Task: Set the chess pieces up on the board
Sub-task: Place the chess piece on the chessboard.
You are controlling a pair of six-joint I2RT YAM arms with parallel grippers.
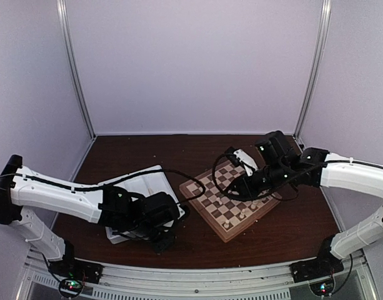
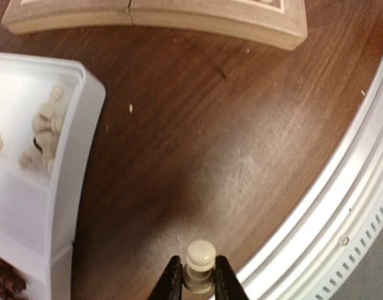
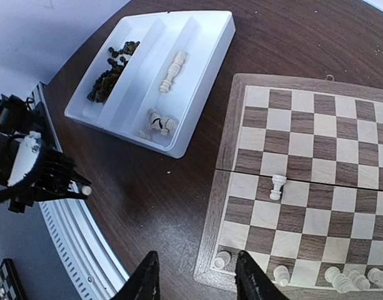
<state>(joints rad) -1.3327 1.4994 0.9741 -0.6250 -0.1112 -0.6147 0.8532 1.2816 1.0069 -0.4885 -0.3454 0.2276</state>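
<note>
only the left wrist view shows the grip plainly: the left fingers [image 2: 172, 282] are clamped on one cream chess piece [image 2: 201, 257]. it stands upright, its round head just above the tips, over bare tabletop [image 2: 228, 125] between the white tray [image 2: 79, 144] and the metal rail [image 2: 328, 206] at the near edge. the right wrist view gives what that one cuts off: the whole tray and most of the board [image 3: 223, 156]. the tray holds a heap of dark brown pieces [image 3: 110, 72] in one compartment. in another lie cream pieces [image 3: 160, 123]: one long piece on its own and a small cluster too tangled to count. the overhead view alone shows both arms whole. the left arm [image 1: 60, 197] reaches in low from the left, its wrist bent down just in front of the tray. the right arm [image 1: 353, 172] stretches in from the right and hangs over the board. the right fingers [image 3: 147, 281] stand apart with nothing between them, above the board's corner nearest the tray. counted on the board: one lone cream piece [image 3: 277, 186] stands by the centre seam. at least five more stand along the edge row [image 3: 282, 274], the last few crowded at the frame's rim, so that count is unsure.
</note>
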